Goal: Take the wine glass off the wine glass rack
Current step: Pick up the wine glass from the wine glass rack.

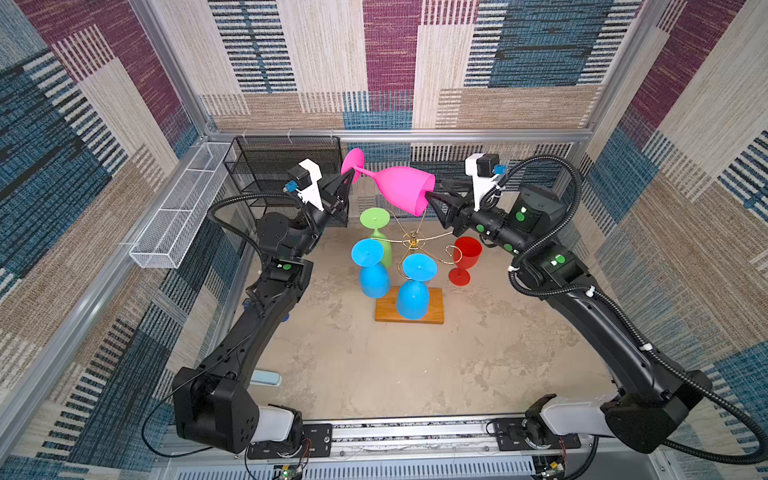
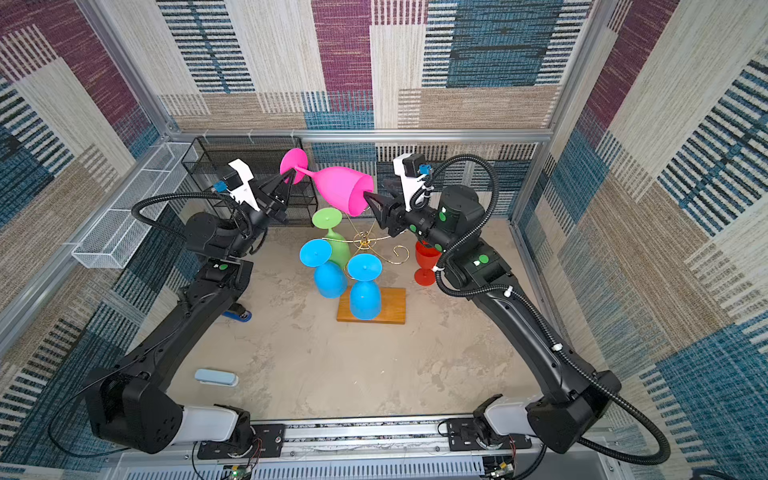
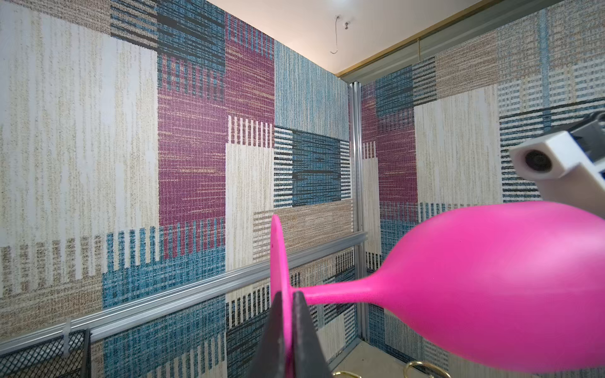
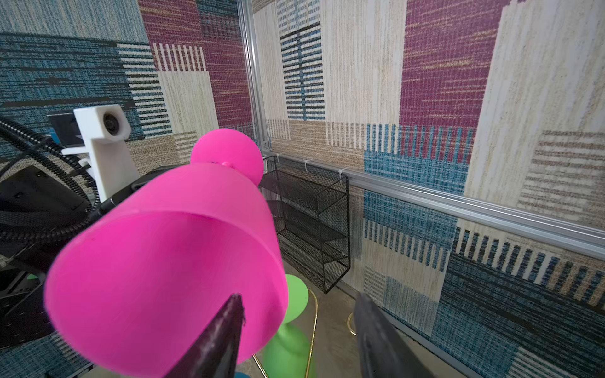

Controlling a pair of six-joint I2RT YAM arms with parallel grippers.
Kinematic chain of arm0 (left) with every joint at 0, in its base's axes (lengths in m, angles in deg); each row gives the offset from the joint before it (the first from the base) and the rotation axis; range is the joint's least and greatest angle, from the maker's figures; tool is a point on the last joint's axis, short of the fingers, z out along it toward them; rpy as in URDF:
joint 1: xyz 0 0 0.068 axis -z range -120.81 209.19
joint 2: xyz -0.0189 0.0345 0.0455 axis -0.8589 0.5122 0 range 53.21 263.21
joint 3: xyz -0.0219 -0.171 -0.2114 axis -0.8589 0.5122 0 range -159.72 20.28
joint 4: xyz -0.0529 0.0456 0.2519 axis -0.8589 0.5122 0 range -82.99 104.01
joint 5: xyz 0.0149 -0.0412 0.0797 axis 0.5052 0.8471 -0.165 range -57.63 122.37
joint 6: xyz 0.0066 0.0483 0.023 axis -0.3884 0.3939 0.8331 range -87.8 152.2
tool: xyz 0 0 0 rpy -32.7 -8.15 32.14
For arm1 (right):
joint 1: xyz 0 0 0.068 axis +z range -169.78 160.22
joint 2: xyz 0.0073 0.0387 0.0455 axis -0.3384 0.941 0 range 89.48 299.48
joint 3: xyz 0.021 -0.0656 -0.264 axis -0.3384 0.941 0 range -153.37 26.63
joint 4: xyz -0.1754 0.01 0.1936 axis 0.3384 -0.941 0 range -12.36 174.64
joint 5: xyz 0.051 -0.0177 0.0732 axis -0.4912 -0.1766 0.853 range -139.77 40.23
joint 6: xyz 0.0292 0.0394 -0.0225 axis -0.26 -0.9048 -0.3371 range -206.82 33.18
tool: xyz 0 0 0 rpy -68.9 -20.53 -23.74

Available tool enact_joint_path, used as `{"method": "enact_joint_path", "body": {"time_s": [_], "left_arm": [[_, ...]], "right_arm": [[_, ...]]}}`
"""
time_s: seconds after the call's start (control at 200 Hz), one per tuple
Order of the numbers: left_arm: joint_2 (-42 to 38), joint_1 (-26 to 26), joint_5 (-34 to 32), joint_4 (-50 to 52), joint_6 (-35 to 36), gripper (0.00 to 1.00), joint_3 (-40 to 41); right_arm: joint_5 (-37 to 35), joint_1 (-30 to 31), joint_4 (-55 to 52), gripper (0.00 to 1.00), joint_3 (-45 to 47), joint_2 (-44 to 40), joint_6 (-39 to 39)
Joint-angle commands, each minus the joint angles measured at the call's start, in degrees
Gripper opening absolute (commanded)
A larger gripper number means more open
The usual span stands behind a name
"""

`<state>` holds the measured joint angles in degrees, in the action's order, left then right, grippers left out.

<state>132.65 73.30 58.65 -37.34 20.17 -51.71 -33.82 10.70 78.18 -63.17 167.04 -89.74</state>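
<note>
Pink wine glass [image 1: 401, 189] lies level in the air just above the wine glass rack [image 1: 413, 239]. Left end effector [image 1: 348, 178] is clamped on its foot; right end effector [image 1: 433, 201] is parted, fingers astride the bowl rim. Underneath, a green glass [image 1: 376, 220] and two blue glasses [image 1: 370, 266] hang inverted. A red glass [image 1: 465, 259] stands on the tabletop [image 1: 415, 365] at right, and a black mesh shelf [image 1: 274, 166] sits far left.

The near half of the worktop [image 1: 395, 374] lay open, apart from a pale blue oblong object [image 2: 216, 377] near its left edge. The wine glass rack [image 1: 412, 240] blocked the centre. A green glass [image 1: 375, 219], a left blue glass [image 1: 367, 253] and a near blue glass [image 1: 417, 268] hung from it. A red glass [image 1: 467, 254] stood just right of it. Above the rack, the pink wine glass [image 1: 401, 187] spanned the gap between the left end effector [image 1: 347, 180] and the right end effector [image 1: 432, 199]. A black mesh shelf unit [image 1: 282, 162] filled the far left corner.
</note>
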Motion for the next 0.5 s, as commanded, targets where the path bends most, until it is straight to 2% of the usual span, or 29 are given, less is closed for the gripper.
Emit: {"method": "enact_joint_path", "body": {"time_s": [0.0, 0.18, 0.496], "left_arm": [[-0.4, -0.1, 1.6, -2.0, -1.2, 0.00, 0.2], [-0.4, -0.1, 2.7, -1.8, -1.9, 0.00, 0.2], [0.2, -0.2, 3.5, -0.4, -3.1, 0.00, -0.5]], "right_arm": [[3.1, -0.2, 1.8, 0.54, -1.6, 1.4, -0.8], [5.0, -0.2, 1.6, 0.46, -4.1, 3.8, -0.9], [7.4, -0.2, 0.2, 0.16, -6.2, 6.0, -1.0]]}}
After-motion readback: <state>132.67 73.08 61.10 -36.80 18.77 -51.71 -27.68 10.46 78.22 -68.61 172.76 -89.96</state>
